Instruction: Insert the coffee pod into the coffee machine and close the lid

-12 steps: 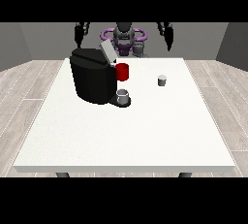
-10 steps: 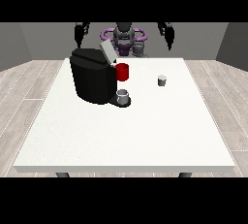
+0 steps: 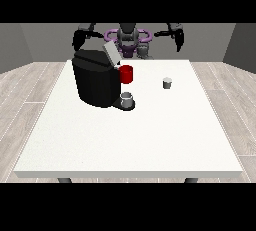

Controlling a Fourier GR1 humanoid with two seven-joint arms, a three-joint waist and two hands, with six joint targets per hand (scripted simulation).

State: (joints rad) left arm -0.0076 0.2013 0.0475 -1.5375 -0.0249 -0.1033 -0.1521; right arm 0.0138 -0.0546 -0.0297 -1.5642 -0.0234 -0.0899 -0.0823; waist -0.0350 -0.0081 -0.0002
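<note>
A black coffee machine [image 3: 95, 79] stands on the left half of the white table [image 3: 130, 135], its grey lid [image 3: 111, 53] tilted up. A small grey cup [image 3: 127, 99] sits on its drip base, and the machine's red pod holder hangs just above it. The small grey coffee pod [image 3: 167, 82] rests upright on the table to the right of the machine. The hand at the view's right [image 3: 178, 38] hangs in the air above the table's far right corner, well behind the pod. The hand at the view's left [image 3: 78, 39] hovers behind the machine's top.
The robot's purple and grey torso [image 3: 128, 40] stands behind the table's far edge. Wooden floor surrounds the table, with grey walls behind.
The hand at the view's right has dropped slightly and shifted a little outward. The machine, pod holder and pod have not moved.
</note>
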